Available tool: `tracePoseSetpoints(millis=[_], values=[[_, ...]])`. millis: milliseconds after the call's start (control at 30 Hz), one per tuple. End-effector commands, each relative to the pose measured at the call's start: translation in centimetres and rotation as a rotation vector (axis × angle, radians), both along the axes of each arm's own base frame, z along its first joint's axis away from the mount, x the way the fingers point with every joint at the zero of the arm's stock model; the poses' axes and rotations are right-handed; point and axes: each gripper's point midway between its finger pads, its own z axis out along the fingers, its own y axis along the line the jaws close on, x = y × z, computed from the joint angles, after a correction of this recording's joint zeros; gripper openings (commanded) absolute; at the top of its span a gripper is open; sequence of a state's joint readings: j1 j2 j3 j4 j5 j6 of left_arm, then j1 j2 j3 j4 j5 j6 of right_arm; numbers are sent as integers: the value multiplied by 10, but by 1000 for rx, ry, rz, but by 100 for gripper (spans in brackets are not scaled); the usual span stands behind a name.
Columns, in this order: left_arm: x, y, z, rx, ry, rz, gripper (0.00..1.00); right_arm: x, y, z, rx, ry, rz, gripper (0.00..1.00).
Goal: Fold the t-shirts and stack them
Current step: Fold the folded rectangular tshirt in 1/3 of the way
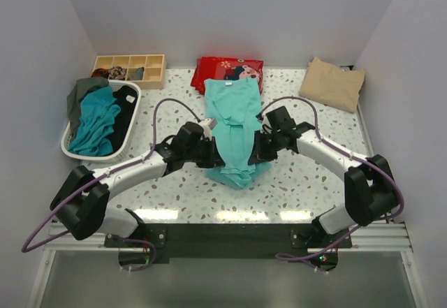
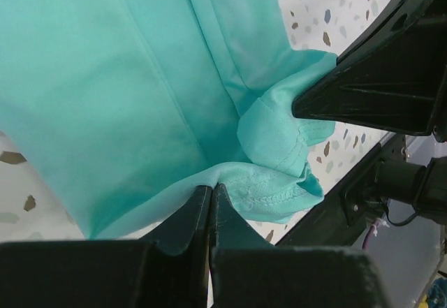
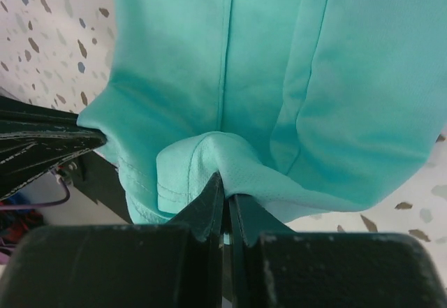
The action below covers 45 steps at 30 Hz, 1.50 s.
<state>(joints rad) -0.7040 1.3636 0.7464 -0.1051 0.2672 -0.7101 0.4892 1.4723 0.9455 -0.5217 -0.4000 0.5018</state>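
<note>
mid-bench, the left gripper (image 1: 211, 147) and right gripper (image 1: 260, 146) are each pinched shut on a side of the mint tee (image 1: 234, 112), a long strip with its hem bunched toward the near edge. this looks like the crosswise fold. next, both should lift together and carry the cloth evenly toward the collar. a basket (image 1: 73, 153) of clothes sits at the left edge, and a folded beige tee (image 1: 332, 84) lies in the far right corner.

Speckled worktop (image 1: 307, 175): turquoise-mint tee (image 1: 234, 123) stretched down the middle, red patterned cloth (image 1: 227, 70) just behind it, folded beige tee (image 1: 333, 84) far right, wooden divider tray (image 1: 155, 81) and white basket (image 1: 87, 157) on the left.
</note>
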Motion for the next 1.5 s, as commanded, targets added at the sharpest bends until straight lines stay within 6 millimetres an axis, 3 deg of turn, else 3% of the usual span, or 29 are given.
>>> tracePoseSetpoints(millis=[0, 233, 733, 767, 833, 867, 900, 933, 967, 1000, 1033, 1067, 1100, 1167, 1200, 1267, 1300, 1333, 1467], values=[[29, 4, 12, 24, -49, 19, 0, 27, -4, 4, -50, -36, 9, 1], [61, 31, 4, 48, -36, 84, 0, 64, -14, -2, -62, -32, -18, 0], [116, 48, -27, 114, -13, 119, 0, 126, -30, -16, -57, -16, -74, 0], [123, 49, -24, 112, -25, 127, 0, 129, -31, -17, -55, -13, -80, 2], [133, 59, -29, 119, -20, 140, 0, 136, -32, -24, -59, -9, -80, 18], [141, 61, -26, 119, -36, 151, 0, 139, -33, -26, -67, -19, -83, 5], [148, 66, -27, 122, -40, 166, 0, 145, -35, -28, -80, -38, -90, 7], [156, 64, -22, 102, -66, 163, 6, 153, -40, -28, -106, -66, -103, 29], [164, 61, -15, 83, -88, 160, 11, 157, -42, -28, -117, -81, -106, 43], [170, 63, -17, 83, -89, 165, 15, 164, -43, -23, -124, -115, -105, 32], [176, 61, -13, 74, -106, 167, 23, 171, -47, -20, -148, -149, -124, 33], [182, 57, -6, 58, -130, 167, 28, 176, -49, -15, -158, -179, -137, 41], [187, 55, -1, 45, -148, 167, 33, 181, -54, -9, -175, -204, -150, 58], [196, 54, 12, 36, -187, 181, 44, 189, -59, 10, -193, -273, -174, 62], [197, 53, 19, 29, -203, 179, 65, 191, -59, 18, -187, -303, -163, 63], [200, 55, 33, 31, -227, 192, 75, 189, -58, 39, -166, -356, -164, 64], [198, 57, 36, 33, -232, 197, 75, 184, -56, 40, -149, -357, -151, 69], [196, 57, 40, 30, -240, 197, 76, 180, -52, 50, -118, -374, -135, 69], [169, 51, 59, -43, -252, 123, 77, 148, -29, 51, 3, -293, -49, 69]])
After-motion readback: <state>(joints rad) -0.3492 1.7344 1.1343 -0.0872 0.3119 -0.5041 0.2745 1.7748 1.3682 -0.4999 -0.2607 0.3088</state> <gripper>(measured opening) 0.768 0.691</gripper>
